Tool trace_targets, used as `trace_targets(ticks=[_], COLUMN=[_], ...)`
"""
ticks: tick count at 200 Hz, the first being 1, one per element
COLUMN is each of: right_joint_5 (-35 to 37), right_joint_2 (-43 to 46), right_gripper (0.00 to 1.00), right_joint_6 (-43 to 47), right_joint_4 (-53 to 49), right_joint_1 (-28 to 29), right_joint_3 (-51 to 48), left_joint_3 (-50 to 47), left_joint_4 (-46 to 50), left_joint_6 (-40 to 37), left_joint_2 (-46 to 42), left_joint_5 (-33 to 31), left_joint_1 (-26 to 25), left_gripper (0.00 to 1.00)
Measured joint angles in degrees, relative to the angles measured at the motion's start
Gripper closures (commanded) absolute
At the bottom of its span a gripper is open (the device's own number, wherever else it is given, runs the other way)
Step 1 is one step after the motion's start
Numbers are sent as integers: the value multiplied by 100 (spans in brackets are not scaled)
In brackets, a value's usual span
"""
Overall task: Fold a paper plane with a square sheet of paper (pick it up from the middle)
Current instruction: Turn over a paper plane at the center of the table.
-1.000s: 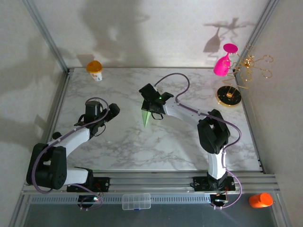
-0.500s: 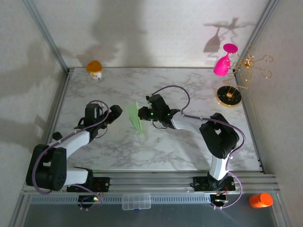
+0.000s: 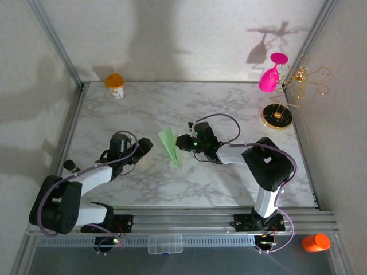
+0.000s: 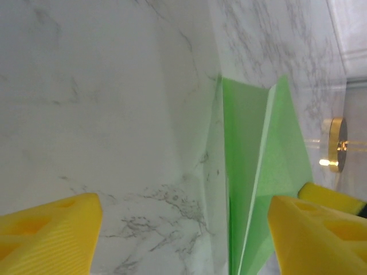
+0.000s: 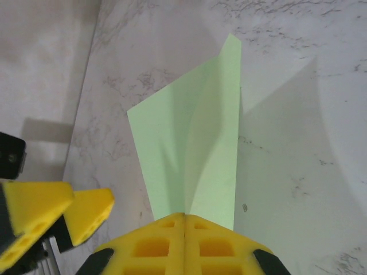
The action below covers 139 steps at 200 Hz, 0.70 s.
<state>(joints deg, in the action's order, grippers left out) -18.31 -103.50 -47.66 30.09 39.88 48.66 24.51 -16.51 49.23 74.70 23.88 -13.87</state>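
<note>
1. Top external: white marble table (image 3: 229, 109), pale shadowed walls (image 3: 200, 46), metal frame posts (image 3: 57, 43).
2. Mid-table, plane (image 3: 169, 146) pinched between shut jaws of right gripper (image 3: 179, 143).
3. Just left, left gripper (image 3: 146, 146) with jaws apart.

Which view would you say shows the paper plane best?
Right wrist: the paper plane sits central, its folds clear. Top external shows the paper plane small; left wrist crops it at the bottom edge.
</note>
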Motion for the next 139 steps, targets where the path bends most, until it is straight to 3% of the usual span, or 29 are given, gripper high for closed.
trace_targets(ticks=[47, 103, 139], right_joint_5=[-138, -195, -236], right_joint_2=[17, 17, 17], right_gripper=[100, 100, 100], right_joint_6=[-332, -577, -597], right_joint_4=[555, 850, 881], right_joint_1=[-282, -417, -428], right_joint_3=[-487, -756, -774], left_joint_3=[17, 356, 791], left_joint_4=[-566, -1058, -1108], left_joint_6=[306, 527, 625], left_joint_2=[688, 1167, 1534], left_joint_5=[160, 361, 361], left_joint_1=[-455, -754, -964], left_gripper=[41, 42, 52])
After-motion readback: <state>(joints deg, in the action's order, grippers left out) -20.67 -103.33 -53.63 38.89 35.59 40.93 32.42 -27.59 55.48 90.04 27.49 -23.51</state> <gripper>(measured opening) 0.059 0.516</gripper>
